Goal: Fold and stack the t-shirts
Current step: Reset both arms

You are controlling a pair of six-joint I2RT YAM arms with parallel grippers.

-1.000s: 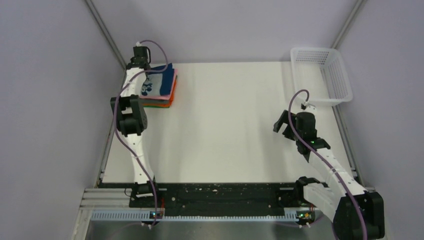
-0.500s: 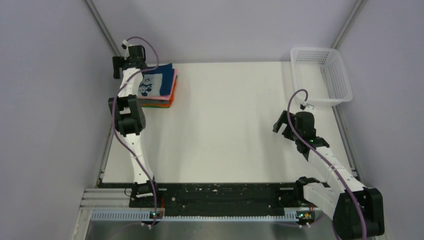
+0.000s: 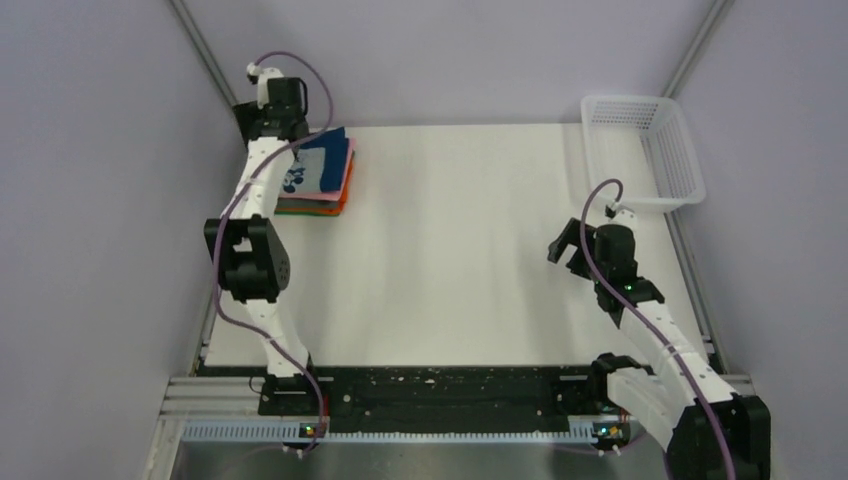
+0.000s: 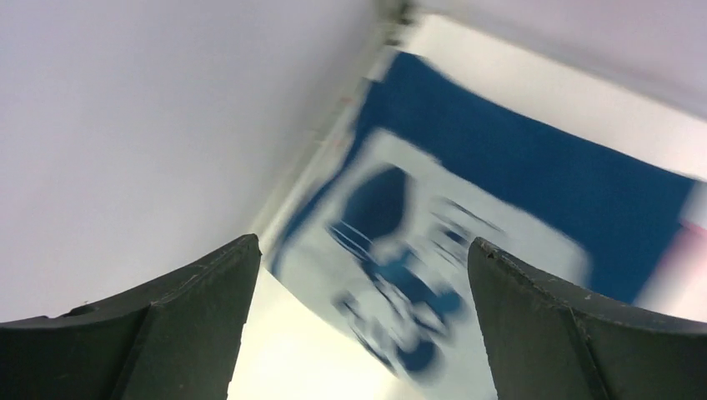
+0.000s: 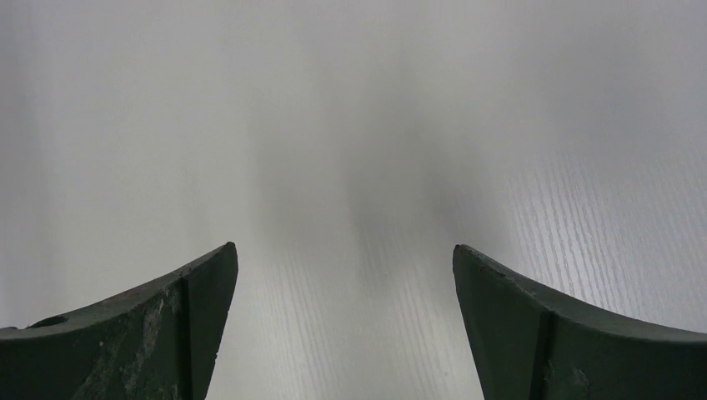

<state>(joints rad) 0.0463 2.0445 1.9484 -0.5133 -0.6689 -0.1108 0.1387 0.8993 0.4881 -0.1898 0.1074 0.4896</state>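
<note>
The t-shirts lie in a folded stack (image 3: 322,176) at the table's far left. A navy one with a white print is on top, over pink, orange and green layers. My left gripper (image 3: 283,132) hovers at the stack's far-left corner, open and holding nothing. In the left wrist view the gripper (image 4: 363,250) frames the blurred navy shirt (image 4: 534,175) and its white print (image 4: 417,250), with a pink edge (image 4: 690,242) at the right. My right gripper (image 3: 570,252) stands open over the bare table at the right; the right wrist view shows the gripper (image 5: 343,250) with only tabletop between its fingers.
A white lattice basket (image 3: 648,150) sits at the far right corner. The white table (image 3: 460,250) stretches between the two arms. Grey walls and a metal frame post (image 3: 215,75) stand close behind the left gripper.
My left gripper has opened, let go of the navy shirt on the stack, and lifted back toward the far-left corner. The right arm has barely moved.
</note>
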